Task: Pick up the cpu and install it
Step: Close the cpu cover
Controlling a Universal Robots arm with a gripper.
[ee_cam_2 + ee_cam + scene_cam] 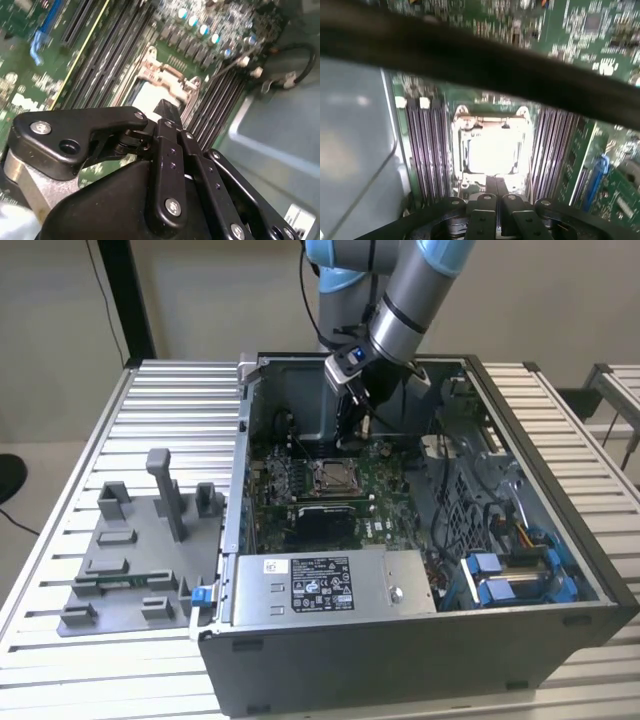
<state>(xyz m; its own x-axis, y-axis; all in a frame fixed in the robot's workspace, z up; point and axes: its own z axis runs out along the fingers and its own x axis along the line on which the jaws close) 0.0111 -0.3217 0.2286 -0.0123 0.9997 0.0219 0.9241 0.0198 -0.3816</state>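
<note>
The cpu (492, 149) lies pale and flat inside the socket (461, 131), so the seating step looks done. The pincer (496, 181) hangs just above the socket's edge, fingers together on nothing. Any move now calls for a path clear of the socket

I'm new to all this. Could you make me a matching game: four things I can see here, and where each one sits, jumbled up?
Things:
1 tool
2 socket
3 grey fixture tray
4 blue brackets

Places:
A on the slatted table, outside the case
B middle of the green board
C inside the case, exterior view's right
D above the board, by the socket

Pairs: 1-D; 2-B; 3-A; 4-C
</note>
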